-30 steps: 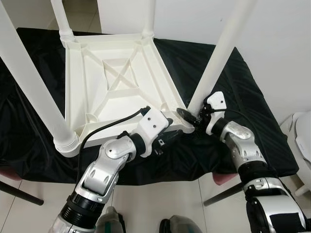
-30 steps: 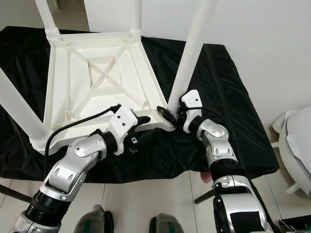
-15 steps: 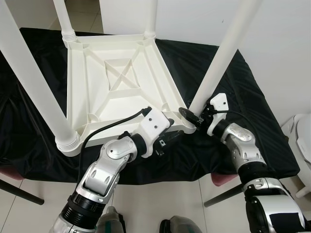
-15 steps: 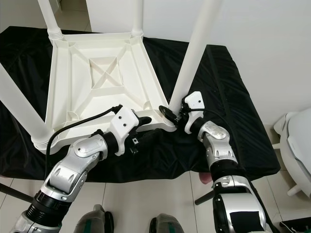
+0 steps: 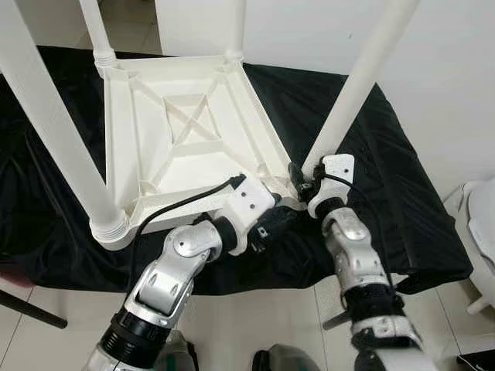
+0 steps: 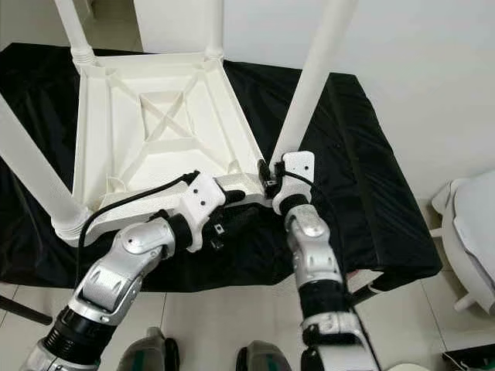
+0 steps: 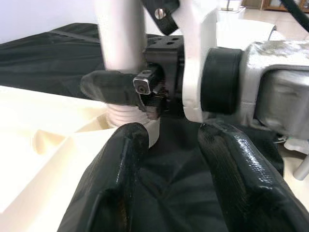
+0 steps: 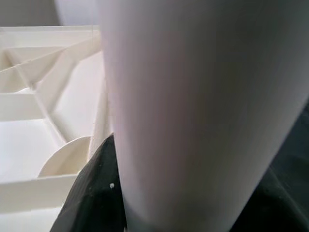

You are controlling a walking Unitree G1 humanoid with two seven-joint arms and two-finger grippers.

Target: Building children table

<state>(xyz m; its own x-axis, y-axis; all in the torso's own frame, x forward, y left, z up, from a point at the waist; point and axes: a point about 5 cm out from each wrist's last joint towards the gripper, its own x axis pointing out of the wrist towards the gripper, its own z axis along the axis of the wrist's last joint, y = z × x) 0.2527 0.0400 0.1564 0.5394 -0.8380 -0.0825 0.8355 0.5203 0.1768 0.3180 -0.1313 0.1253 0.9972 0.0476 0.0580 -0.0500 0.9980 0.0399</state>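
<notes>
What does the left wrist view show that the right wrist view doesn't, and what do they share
The left wrist view shows the left gripper with its fingers apart over the black cloth, and the right gripper closed around the base of the near right table leg.

The right wrist view shows that leg from very close, one black finger against it, and the ribs on the underside of the upturned white table.

Both show the leg, its corner of the table, and a right gripper finger on the leg.
</notes>
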